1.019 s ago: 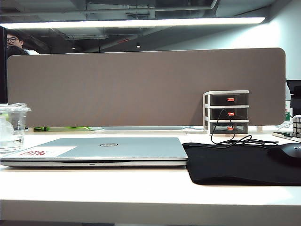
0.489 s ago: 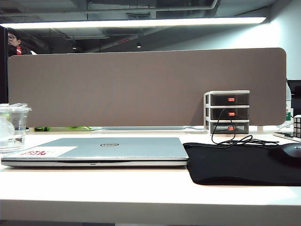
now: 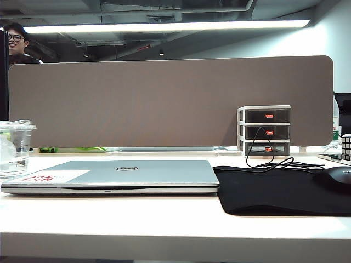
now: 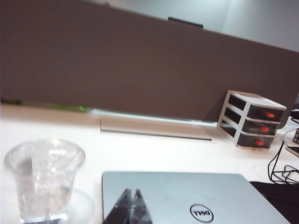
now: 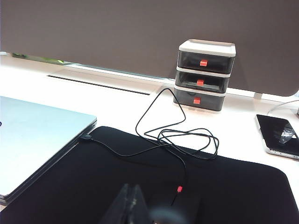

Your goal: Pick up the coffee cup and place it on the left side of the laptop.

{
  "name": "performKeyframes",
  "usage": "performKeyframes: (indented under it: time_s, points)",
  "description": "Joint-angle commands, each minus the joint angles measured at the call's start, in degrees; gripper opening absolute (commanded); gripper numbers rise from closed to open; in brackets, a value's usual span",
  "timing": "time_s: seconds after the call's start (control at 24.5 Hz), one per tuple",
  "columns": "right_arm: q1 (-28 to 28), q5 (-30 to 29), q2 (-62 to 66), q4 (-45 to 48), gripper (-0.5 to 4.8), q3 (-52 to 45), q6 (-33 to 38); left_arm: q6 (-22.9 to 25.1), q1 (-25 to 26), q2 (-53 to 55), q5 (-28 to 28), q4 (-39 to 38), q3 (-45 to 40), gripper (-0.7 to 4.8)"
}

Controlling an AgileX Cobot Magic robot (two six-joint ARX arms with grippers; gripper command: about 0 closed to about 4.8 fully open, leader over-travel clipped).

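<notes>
- The white table (image 3: 164, 224) fills the near part of the exterior view, and neither arm shows in that view.
- The left gripper (image 4: 130, 207) shows only in the left wrist view, its two dark fingers pressed together with nothing between them, hanging above the near left corner of the laptop.
- The right gripper (image 5: 133, 205) shows only in the right wrist view, its dark fingers likewise pressed together and holding nothing, above the near part of the mouse mat.
- The slim silver-grey laptop (image 3: 118, 175) lies shut and flat on the table left of centre, a round dark logo on its lid and a white-and-red sticker (image 3: 46, 177) at its near left corner.
- The black fabric mouse mat (image 3: 274, 189) lies just right of the laptop, touching or nearly touching its right edge; a dark mouse (image 3: 335, 176) rests on its right end.
- A thin black cable (image 5: 173, 135) loops over the far part of the mat.
- The small clear plastic coffee cup (image 3: 13, 148) with a clear lid stands upright on the table just left of the laptop, at the left edge of the exterior view, free of both grippers.
- A small white stack of three dark drawers (image 3: 264, 130) with red tabs stands farther back on the right.
- A long grey-brown partition (image 3: 170, 101) closes the far edge of the table.
- A person with glasses (image 3: 16, 45) looks over its far left end.
</notes>
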Motion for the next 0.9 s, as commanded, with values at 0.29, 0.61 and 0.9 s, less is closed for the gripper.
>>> performKeyframes:
  time_s: [0.29, 0.61, 0.9]
  points:
    - [-0.2, 0.2, 0.0, 1.6, -0.01, -0.3, -2.8, 5.4, 0.1, -17.9, -9.6, -20.8, 0.3, -0.05]
    - [-1.6, 5.5, 0.0, 2.7, -0.01, -0.3, -3.3, 7.0, -1.1, -17.8, -12.8, -24.4, 0.3, -0.05]
    - [-4.1, 5.4, 0.0, 4.9, -0.01, -0.3, -2.9, 8.0, -7.2, -17.8, -14.8, -22.6, 0.3, -0.05]
